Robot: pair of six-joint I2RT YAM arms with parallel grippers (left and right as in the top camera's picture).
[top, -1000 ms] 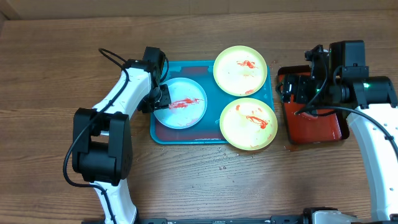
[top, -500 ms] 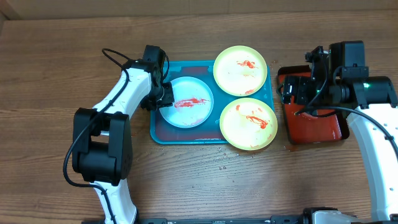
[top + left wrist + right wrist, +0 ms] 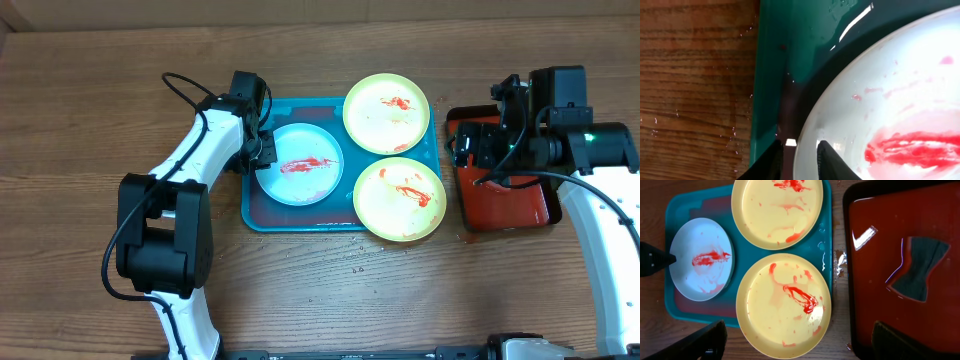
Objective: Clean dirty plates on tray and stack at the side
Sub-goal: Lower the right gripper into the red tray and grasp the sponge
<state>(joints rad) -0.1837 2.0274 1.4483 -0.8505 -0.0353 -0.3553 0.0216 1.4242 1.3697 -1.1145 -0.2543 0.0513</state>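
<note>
The light blue plate (image 3: 300,165) lies at the left of the turquoise tray (image 3: 262,215), with a red smear across its middle. My left gripper (image 3: 262,155) is at its left rim. In the left wrist view it (image 3: 801,145) has narrowed onto that rim, one finger inside the plate (image 3: 890,90) and one outside over the tray floor (image 3: 770,75). Two smeared yellow-green plates (image 3: 387,112) (image 3: 399,198) fill the tray's right side. My right gripper (image 3: 480,140) hangs wide open above the dark red tray, holding nothing; its view shows the plates (image 3: 785,305) from above.
A dark red tray (image 3: 510,205) with a black rim stands right of the turquoise one and holds liquid and a grey sponge (image 3: 920,267). Water drops lie on the wood between the trays (image 3: 840,260). The near yellow-green plate overhangs the tray's front rim.
My left gripper pushed the light blue plate a little right and back in the tray, then narrowed its jaws onto the rim. The right arm has not moved.
</note>
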